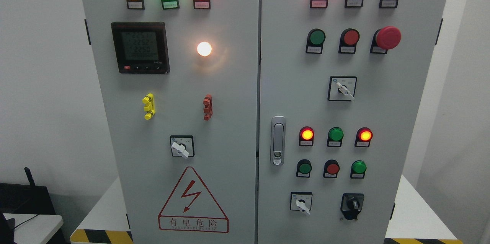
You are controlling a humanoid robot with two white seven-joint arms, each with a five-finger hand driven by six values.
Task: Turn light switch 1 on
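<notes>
White walls frame a grey two-door cabinet (pixel 237 95) whose left door carries a glowing white lamp (pixel 204 49) near its right edge, beside the meter (pixel 140 47); neither hand shows, so you cannot tell their fingers' state. Which control is switch 1 isn't readable, and the lit lamp may mean it's already on. Only the warning triangle (pixel 193 200) reads: 有电危险.

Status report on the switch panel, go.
Both hands out of view. White lamp on left door glowing; rotary switch below it has its lever pointing down-right. Which switch is number 1, unreadable. Nothing in front of the panel.
</notes>
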